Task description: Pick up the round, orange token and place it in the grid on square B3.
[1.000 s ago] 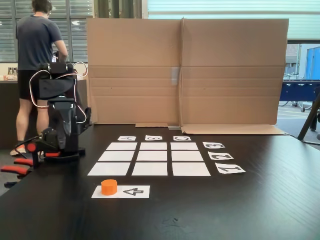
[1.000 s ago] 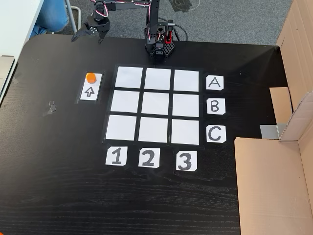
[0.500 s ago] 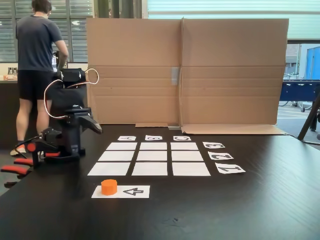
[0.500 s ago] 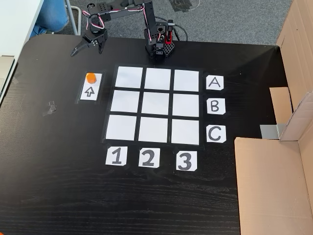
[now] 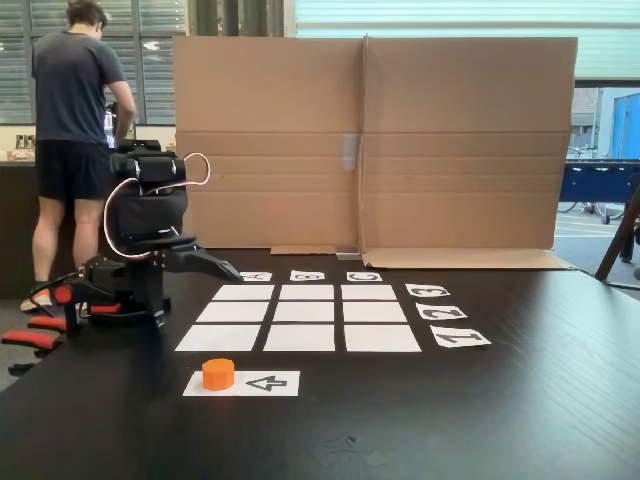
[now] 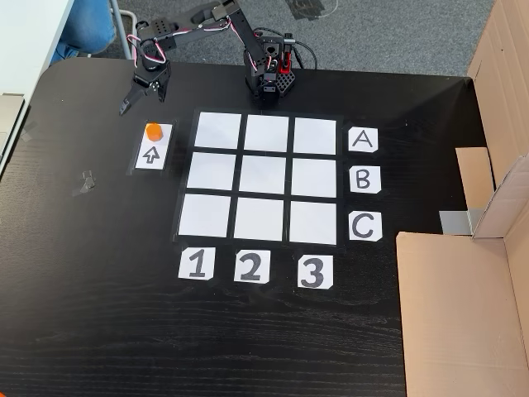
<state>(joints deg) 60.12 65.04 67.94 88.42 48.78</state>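
Approach step: black two-finger hand [image 6: 136, 99], jaws fully open and empty, hovers near small orange cylindrical token [image 6: 153, 131]. Next: descend, straddle, close.

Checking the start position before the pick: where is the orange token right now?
In both fixed views the token sits on the arrow sheet, left of the grid in the top-down one.
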